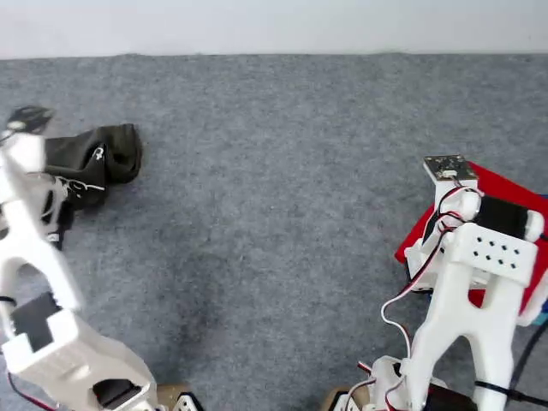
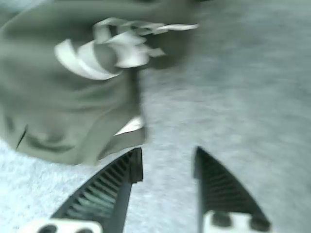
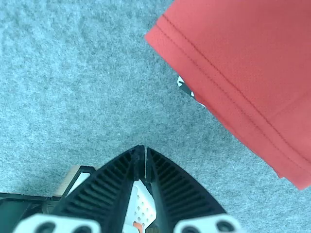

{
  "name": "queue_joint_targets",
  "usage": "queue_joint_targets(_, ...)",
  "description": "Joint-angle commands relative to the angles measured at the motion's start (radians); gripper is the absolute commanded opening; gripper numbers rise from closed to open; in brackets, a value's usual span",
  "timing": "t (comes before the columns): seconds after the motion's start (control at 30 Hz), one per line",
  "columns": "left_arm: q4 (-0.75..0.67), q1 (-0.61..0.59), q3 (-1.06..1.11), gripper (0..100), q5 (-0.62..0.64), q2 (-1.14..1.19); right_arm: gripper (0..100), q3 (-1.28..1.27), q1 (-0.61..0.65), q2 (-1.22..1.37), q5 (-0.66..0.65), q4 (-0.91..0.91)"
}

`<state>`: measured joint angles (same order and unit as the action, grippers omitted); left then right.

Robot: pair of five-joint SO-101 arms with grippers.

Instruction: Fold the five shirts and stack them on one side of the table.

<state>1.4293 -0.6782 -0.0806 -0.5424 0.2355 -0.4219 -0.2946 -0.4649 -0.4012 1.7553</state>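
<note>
table [image 1: 282, 171]: grey matt covering, rough and felt-like
dark shirt [image 2: 58, 111]: soft matt cloth, white print
red shirt [image 3: 233, 58]: smooth fine-knit cloth, stitched hem
left claw [image 2: 167, 160], right claw [image 3: 146, 151]: matt black plastic, ribbed
arms [image 1: 479, 282]: smooth white plastic

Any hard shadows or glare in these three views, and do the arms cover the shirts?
High view: even light, no glare on the grey table; arms overlap the dark shirt and the red shirt. Left wrist view: dark shirt evenly lit beyond the open left end effector. Right wrist view: no glare on the red shirt, right end effector shut.
</note>
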Motion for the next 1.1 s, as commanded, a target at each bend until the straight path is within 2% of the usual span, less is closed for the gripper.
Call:
queue_joint_targets(0.0, -0.112, -0.041, -0.013, 23, -0.015, 0.061, 0.9, 0.006, 0.007, -0.038, 0.006, 0.039)
queue_joint_targets(0.3, -0.298, -0.041, -0.016, 23, -0.009, 0.347, 0.9, 0.006, 0.007, -0.038, 0.006, 0.041)
queue_joint_targets(0.43, -0.367, -0.044, -0.028, 23, 0.046, 0.410, 0.9, 0.006, 0.007, -0.038, 0.006, 0.041)
queue_joint_targets(0.5, -0.367, -0.044, -0.059, 21, 0.081, 0.431, 0.9, 0.006, 0.005, -0.038, 0.008, 0.041)
queue_joint_targets(0.6, -0.365, -0.044, -0.110, 13, 0.086, 0.465, 0.9, 0.006, 0.004, -0.038, 0.008, 0.042)
queue_joint_targets(0.73, -0.334, -0.040, -0.131, 1, -0.002, 0.494, 0.9, 0.006, 0.004, -0.038, 0.008, 0.042)
queue_joint_targets(1.07, -0.172, -0.031, -0.130, 1, -0.037, 0.319, 0.9, 0.006, 0.004, -0.038, 0.008, 0.042)
